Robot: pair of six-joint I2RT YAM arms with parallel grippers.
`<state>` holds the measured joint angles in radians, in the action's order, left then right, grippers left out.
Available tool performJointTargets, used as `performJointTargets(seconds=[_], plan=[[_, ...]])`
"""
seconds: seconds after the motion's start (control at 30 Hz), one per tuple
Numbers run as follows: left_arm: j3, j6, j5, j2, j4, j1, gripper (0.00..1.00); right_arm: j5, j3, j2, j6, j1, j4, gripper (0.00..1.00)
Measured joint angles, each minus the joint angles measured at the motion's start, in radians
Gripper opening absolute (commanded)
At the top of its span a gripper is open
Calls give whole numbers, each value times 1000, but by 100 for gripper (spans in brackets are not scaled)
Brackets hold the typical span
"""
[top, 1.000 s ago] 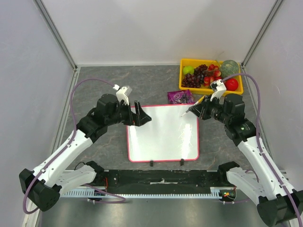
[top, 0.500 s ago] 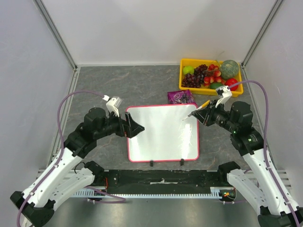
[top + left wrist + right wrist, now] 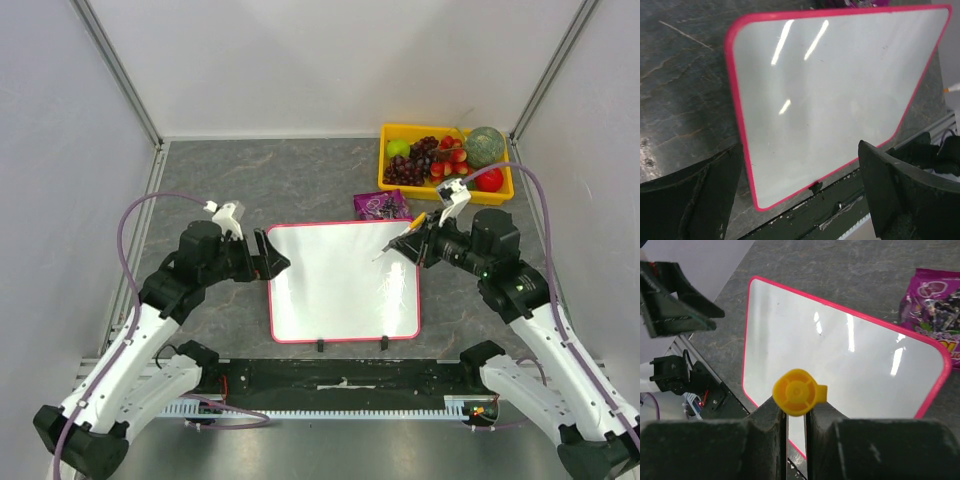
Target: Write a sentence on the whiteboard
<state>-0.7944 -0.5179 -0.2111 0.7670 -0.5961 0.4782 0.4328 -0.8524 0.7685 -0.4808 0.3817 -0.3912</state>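
The whiteboard (image 3: 345, 285) lies flat, pink-red frame, two black feet on its near edge. Its surface is blank; no sentence shows on it in any view. It also shows in the left wrist view (image 3: 840, 95) and the right wrist view (image 3: 840, 365). My right gripper (image 3: 415, 243) is shut on a marker (image 3: 403, 236) with a yellow rear end (image 3: 797, 392), its tip over the board's upper right part. I cannot tell whether the tip touches. My left gripper (image 3: 272, 255) is open and empty beside the board's top left corner, its jaws wide apart (image 3: 800, 195).
A yellow tray (image 3: 440, 126) of fruit stands at the back right. A purple packet (image 3: 380, 206) lies just beyond the board's far edge and shows in the right wrist view (image 3: 935, 305). A black strip (image 3: 340, 375) runs along the table's near edge.
My left gripper has drawn back to the left, off the board's top left corner. My right gripper, still holding the marker, swung slightly right, then left again over the upper right corner.
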Motion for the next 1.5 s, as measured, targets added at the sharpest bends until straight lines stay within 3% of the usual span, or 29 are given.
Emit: performJointTargets(seconds=[0.23, 0.4, 0.57, 0.93, 1.23, 1.5], plan=[[61, 9, -122, 47, 39, -256, 99, -69, 0, 63, -36, 181, 73, 0], [191, -13, -287, 80, 181, -383, 94, -107, 7, 89, -63, 254, 139, 0], [344, -89, -428, 119, 397, -393, 91, -145, 33, 103, -85, 316, 201, 0], [535, -163, -513, 140, 794, -375, 81, -276, 43, 197, -96, 516, 262, 0], [630, -177, -544, 158, 1006, -311, 72, -338, 42, 212, -95, 539, 264, 0], [690, -174, -562, 156, 1085, -283, 60, -370, 42, 203, -93, 539, 246, 0]])
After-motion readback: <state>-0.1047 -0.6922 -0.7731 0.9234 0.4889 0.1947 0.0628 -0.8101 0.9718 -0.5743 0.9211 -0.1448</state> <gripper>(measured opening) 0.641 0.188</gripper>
